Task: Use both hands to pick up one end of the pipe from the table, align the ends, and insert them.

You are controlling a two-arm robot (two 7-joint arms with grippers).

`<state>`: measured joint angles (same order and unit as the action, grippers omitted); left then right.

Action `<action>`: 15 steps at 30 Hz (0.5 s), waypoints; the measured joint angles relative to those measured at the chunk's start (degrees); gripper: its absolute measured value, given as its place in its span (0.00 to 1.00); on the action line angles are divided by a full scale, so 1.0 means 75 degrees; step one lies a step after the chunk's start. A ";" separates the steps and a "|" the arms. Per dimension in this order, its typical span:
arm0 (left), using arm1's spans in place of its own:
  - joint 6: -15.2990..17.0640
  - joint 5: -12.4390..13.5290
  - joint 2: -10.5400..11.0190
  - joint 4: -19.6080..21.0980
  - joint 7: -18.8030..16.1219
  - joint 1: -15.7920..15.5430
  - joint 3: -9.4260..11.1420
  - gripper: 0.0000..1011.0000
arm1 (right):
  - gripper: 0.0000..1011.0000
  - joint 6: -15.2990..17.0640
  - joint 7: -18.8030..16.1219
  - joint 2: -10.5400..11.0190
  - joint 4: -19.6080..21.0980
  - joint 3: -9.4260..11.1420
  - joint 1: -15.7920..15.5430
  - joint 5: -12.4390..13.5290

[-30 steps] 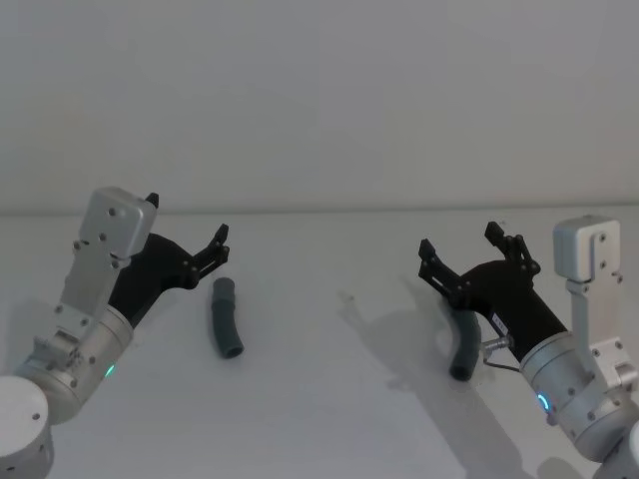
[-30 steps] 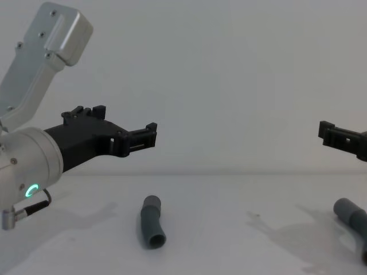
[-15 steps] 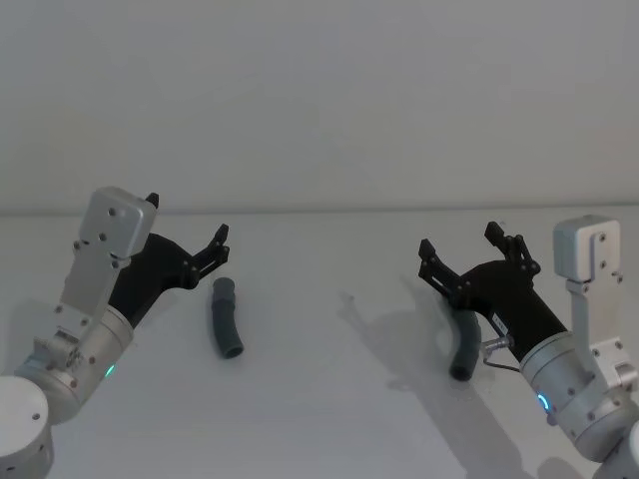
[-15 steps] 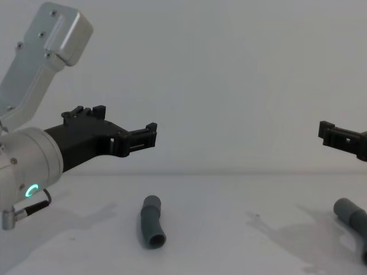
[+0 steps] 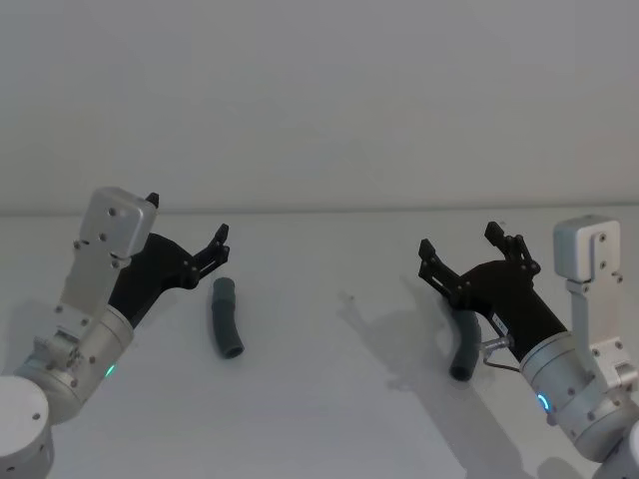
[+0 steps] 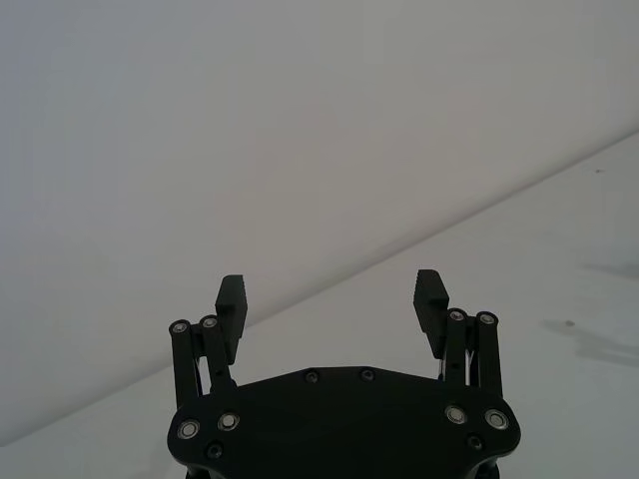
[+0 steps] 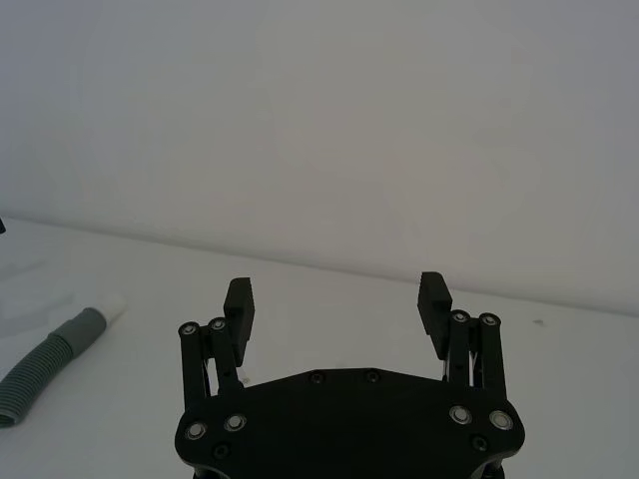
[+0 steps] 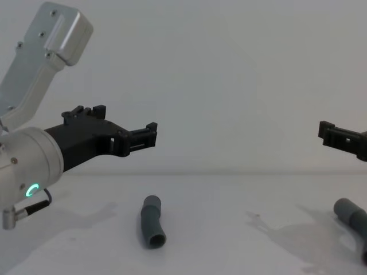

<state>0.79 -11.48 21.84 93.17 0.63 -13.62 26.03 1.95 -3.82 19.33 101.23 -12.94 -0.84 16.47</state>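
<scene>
We are hovering our left end effector (image 5: 187,220) with its fingers spread, released, above the table (image 5: 329,399), just beside the grey pipe piece (image 5: 226,319) lying flat. Our right end effector (image 5: 460,239) is hanging released too, over the other pipe piece (image 5: 464,344).

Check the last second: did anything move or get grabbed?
Nothing visibly changed. The left gripper and right gripper hover open above the table in the same poses. The left pipe piece and right pipe piece lie untouched where they were.
</scene>
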 joint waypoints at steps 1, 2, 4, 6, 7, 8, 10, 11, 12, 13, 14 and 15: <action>0.0002 0.0000 -0.0005 -0.0005 0.0001 -0.0006 0.0000 1.00 | 0.99 0.0000 0.0000 0.0000 0.0000 0.0000 0.0000 0.0000; 0.0006 0.0000 -0.0013 -0.0019 0.0002 -0.0021 0.0001 1.00 | 0.99 0.0000 0.0000 0.0000 0.0000 0.0000 0.0000 0.0000; 0.0050 0.0001 -0.0053 -0.0068 0.0009 -0.0072 0.0008 1.00 | 0.99 0.0000 0.0000 0.0000 0.0000 0.0000 0.0000 0.0000; 0.0145 -0.0001 -0.0113 -0.0131 0.0019 -0.0154 0.0017 1.00 | 0.99 0.0000 0.0000 0.0000 0.0000 0.0000 0.0000 0.0000; 0.0145 -0.0001 -0.0113 -0.0131 0.0019 -0.0154 0.0017 1.00 | 0.99 0.0000 0.0000 0.0000 0.0000 0.0000 0.0000 0.0000; 0.0246 -0.0009 -0.0169 -0.0190 0.0024 -0.0211 0.0026 1.00 | 0.99 0.0000 0.0000 0.0000 0.0000 0.0000 0.0000 0.0000; 0.0355 -0.0022 -0.0222 -0.0234 0.0024 -0.0266 0.0029 1.00 | 0.99 0.0000 0.0000 0.0000 0.0000 0.0000 0.0000 0.0000; 0.0483 -0.0039 -0.0289 -0.0279 0.0021 -0.0331 0.0031 1.00 | 0.99 0.0000 0.0000 0.0000 0.0000 0.0000 0.0000 0.0000; 0.0550 -0.0048 -0.0317 -0.0297 0.0014 -0.0358 0.0031 1.00 | 0.99 0.0000 0.0000 0.0000 0.0000 0.0000 0.0000 0.0000; 0.0622 -0.0058 -0.0347 -0.0313 0.0004 -0.0384 0.0031 1.00 | 0.99 0.0000 0.0000 0.0000 0.0000 0.0000 0.0000 0.0000; 0.0809 -0.0076 -0.0411 -0.0339 -0.0035 -0.0435 0.0028 1.00 | 0.99 0.0000 0.0000 0.0000 0.0000 0.0000 0.0000 0.0000; 0.0897 -0.0085 -0.0443 -0.0349 -0.0057 -0.0459 0.0026 1.00 | 0.99 0.0000 0.0000 0.0000 0.0000 0.0000 0.0000 0.0000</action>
<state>7.52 -12.12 18.51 90.55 0.20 -17.06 26.22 1.95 -3.83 19.33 101.23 -12.94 -0.84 16.46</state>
